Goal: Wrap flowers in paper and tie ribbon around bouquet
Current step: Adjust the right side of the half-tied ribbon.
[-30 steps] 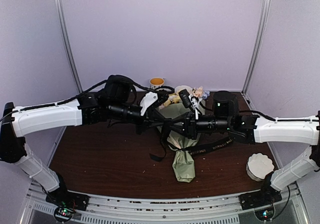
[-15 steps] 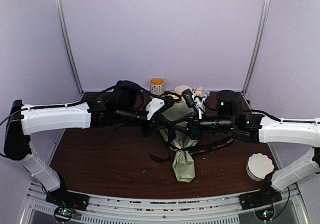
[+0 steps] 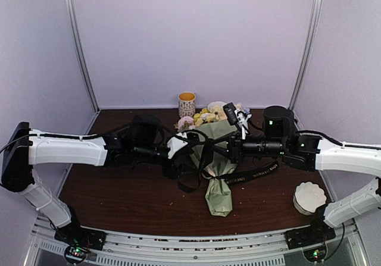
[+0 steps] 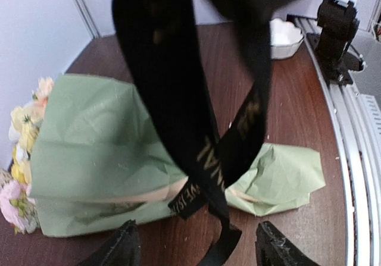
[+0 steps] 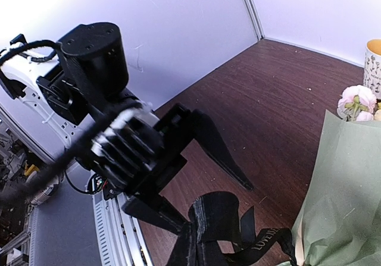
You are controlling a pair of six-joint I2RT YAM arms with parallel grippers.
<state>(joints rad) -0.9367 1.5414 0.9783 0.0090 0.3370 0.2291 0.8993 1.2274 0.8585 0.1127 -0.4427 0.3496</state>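
One ribbon (image 4: 178, 99) — seemingly loose — inside left gripper (image 4: 199, 248).

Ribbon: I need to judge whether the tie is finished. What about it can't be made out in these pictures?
- Whether the ribbon circles the paper: left wrist view, its own blurred loop hangs across that spot.
- Which part of the ribbon the right gripper clamps: right wrist view, only its fingertips show at the bottom edge; top view, black on black.
- Its lettering: top view too small, left wrist view blurred.

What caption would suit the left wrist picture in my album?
Black lettered ribbon hangs before the open left end effector, over green paper wrapped round flowers on the table.
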